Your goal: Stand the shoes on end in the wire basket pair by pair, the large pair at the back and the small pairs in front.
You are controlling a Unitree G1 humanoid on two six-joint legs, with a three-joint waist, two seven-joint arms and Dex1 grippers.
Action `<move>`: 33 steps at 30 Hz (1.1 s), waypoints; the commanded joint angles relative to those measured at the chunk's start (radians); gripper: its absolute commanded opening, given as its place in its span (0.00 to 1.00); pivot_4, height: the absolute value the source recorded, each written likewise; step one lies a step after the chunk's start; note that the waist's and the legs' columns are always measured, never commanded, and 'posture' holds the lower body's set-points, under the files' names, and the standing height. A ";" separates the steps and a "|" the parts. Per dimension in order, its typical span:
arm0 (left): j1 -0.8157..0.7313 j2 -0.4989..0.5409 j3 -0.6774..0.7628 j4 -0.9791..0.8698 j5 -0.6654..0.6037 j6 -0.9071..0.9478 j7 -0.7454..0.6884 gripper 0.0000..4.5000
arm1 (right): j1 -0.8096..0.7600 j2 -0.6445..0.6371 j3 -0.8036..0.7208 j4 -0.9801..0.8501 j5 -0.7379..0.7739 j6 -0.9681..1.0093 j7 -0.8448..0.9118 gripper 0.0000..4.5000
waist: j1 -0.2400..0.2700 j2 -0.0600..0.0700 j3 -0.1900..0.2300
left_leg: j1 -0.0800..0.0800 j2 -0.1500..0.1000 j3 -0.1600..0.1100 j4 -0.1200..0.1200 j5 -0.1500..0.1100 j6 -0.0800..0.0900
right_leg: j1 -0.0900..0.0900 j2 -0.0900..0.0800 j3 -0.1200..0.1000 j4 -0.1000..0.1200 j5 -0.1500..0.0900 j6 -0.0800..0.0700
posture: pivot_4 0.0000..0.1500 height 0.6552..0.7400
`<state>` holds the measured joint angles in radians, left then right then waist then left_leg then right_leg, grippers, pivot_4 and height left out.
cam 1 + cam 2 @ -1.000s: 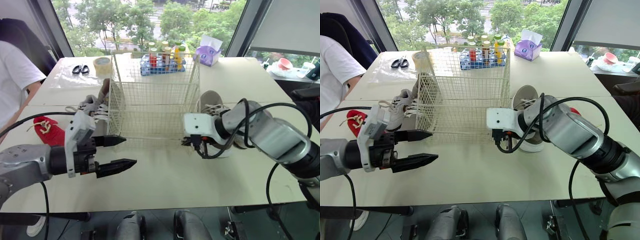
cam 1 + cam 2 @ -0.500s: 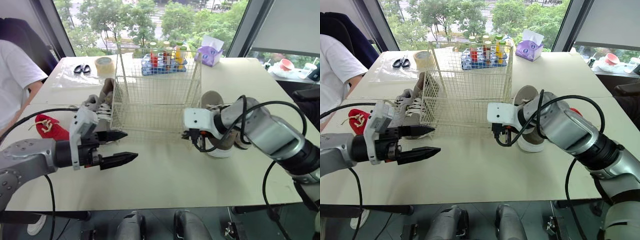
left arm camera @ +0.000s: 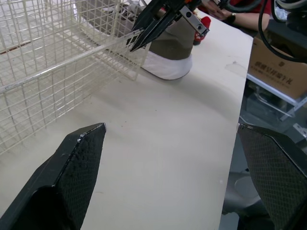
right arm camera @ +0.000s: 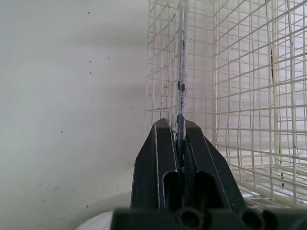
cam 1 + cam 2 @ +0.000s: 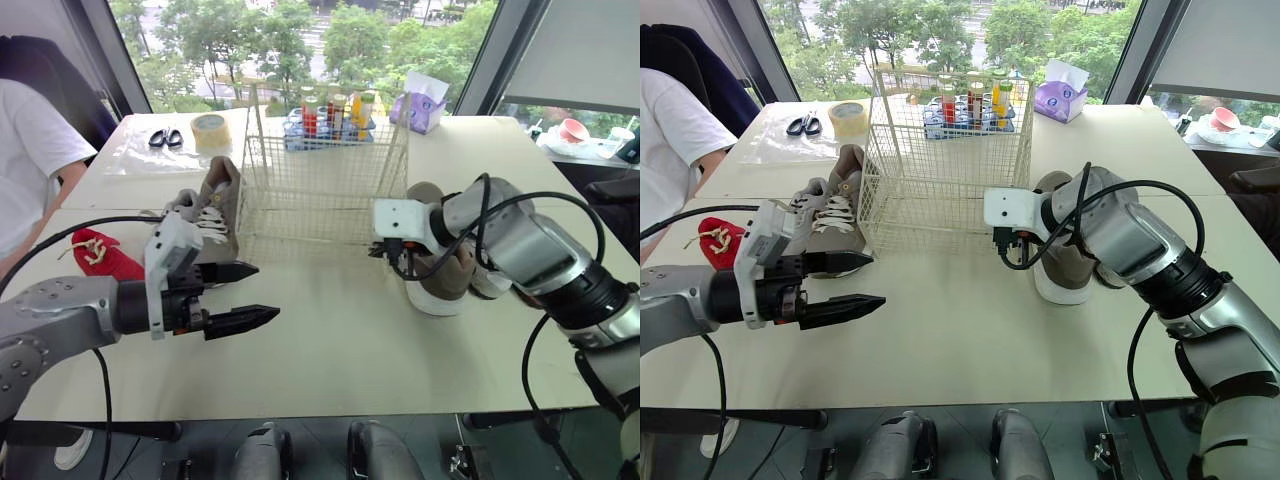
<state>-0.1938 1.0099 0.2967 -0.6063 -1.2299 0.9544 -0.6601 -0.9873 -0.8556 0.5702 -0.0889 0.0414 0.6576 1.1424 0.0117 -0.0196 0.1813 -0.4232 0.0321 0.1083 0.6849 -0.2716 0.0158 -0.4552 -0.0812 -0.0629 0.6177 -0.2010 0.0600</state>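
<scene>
The empty wire basket stands mid-table, leaning a little. My right gripper is shut on the top rim wire at its near right corner. Right behind that gripper lies a large taupe shoe with a white sole. Left of the basket a grey-and-tan sneaker pair rests against its side, and a small red shoe lies further left. My left gripper hovers open over bare table in front of the sneakers, holding nothing.
At the far edge behind the basket are scissors, a tape roll, a blue rack of bottles and a purple tissue box. A person in a white shirt sits at the left.
The basket has slid away from me and slightly right with my right gripper on its corner, uncovering the sneakers at its left. My left gripper stayed open and barely moved.
</scene>
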 commanded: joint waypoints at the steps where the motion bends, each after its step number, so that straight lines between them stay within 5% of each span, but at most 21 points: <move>1: -0.003 -0.009 0.006 -0.020 -0.005 -0.008 0.008 1.00 | 0.002 -0.002 -0.030 0.029 -0.042 -0.044 0.018 0.00 | 0.000 0.000 0.000 | 0.000 0.000 0.000 0.000 0.000 0.000 | 0.000 0.000 0.000 0.000 0.000 0.000 | 1.00 1.00; 5: -0.001 -0.016 0.002 -0.022 -0.002 -0.010 0.012 1.00 | 0.003 0.008 -0.042 0.044 -0.057 -0.063 0.032 0.00 | -0.001 0.000 0.000 | 0.000 0.000 0.000 0.000 0.000 -0.001 | 0.000 0.000 0.000 0.000 0.000 0.000 | 1.00 1.00; 8: -0.003 -0.019 -0.002 -0.018 0.002 -0.012 0.008 1.00 | 0.012 0.010 -0.061 0.033 -0.058 -0.066 0.041 0.23 | 0.000 0.000 0.000 | 0.000 0.000 0.000 0.000 0.000 -0.001 | 0.000 0.000 0.000 0.000 0.000 0.000 | 1.00 1.00; 13: -0.028 -0.024 -0.015 0.008 0.006 -0.011 -0.011 1.00 | 0.011 0.020 -0.186 -0.033 0.006 0.041 0.024 0.79 | -0.001 0.000 0.000 | 0.000 0.000 0.000 0.000 0.001 -0.001 | -0.001 0.000 0.000 0.000 0.000 0.000 | 1.00 1.00; 18: -0.072 -0.073 -0.036 0.059 -0.026 -0.009 -0.014 1.00 | 0.028 0.081 -0.599 -0.171 0.317 0.316 -0.021 0.79 | 0.000 0.000 0.000 | -0.001 0.000 0.000 0.000 0.001 -0.001 | -0.001 0.000 0.000 0.001 0.002 0.003 | 1.00 1.00; 22: -0.123 -0.178 -0.064 0.089 -0.062 -0.016 0.065 1.00 | 0.025 0.265 -0.982 -0.247 0.416 0.577 -0.308 0.79 | 0.001 -0.001 -0.001 | -0.001 0.001 -0.002 0.000 0.000 0.001 | 0.000 0.000 -0.001 0.001 0.002 0.003 | 1.00 1.00; 24: -0.150 -0.265 -0.092 0.097 -0.052 -0.037 0.131 1.00 | 0.059 0.325 -1.118 -0.313 0.410 0.697 -0.425 0.92 | 0.004 -0.001 -0.001 | 0.001 0.000 -0.002 0.000 -0.002 0.003 | 0.002 0.000 -0.001 0.001 0.002 0.003 | 1.00 1.00; 25: -0.155 -0.299 -0.109 0.097 -0.033 -0.048 0.144 1.00 | 0.099 0.341 -1.151 -0.367 0.403 0.716 -0.467 0.99 | 0.006 -0.001 -0.001 | 0.002 0.000 -0.003 0.000 -0.002 0.003 | 0.004 0.000 -0.001 0.001 0.002 0.003 | 1.00 1.00; 29: -0.142 -0.368 -0.186 0.082 0.061 -0.070 0.144 1.00 | 0.175 0.455 -1.280 -0.524 0.351 0.791 -0.663 0.99 | -0.003 0.000 -0.001 | 0.003 0.000 -0.003 0.000 -0.002 0.004 | 0.006 -0.001 -0.002 0.000 0.002 0.003 | 1.00 1.00; 33: -0.129 -0.395 -0.221 0.069 0.068 -0.062 0.120 1.00 | 0.398 0.422 -1.211 -0.698 0.342 0.803 -0.695 0.99 | -0.006 0.002 -0.001 | 0.005 0.000 -0.003 -0.001 -0.002 0.004 | 0.005 0.002 -0.001 0.002 0.002 0.004 | 1.00 1.00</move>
<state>-0.3263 0.6147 0.0723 -0.5031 -1.1656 0.9068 -0.5222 -0.6516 -0.4034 -0.6801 -0.7102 0.3949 1.4933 0.4708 0.0059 -0.0178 0.1803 -0.4182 0.0319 0.1051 0.6832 -0.2739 0.0198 -0.4498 -0.0791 -0.0647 0.6200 -0.1990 0.0635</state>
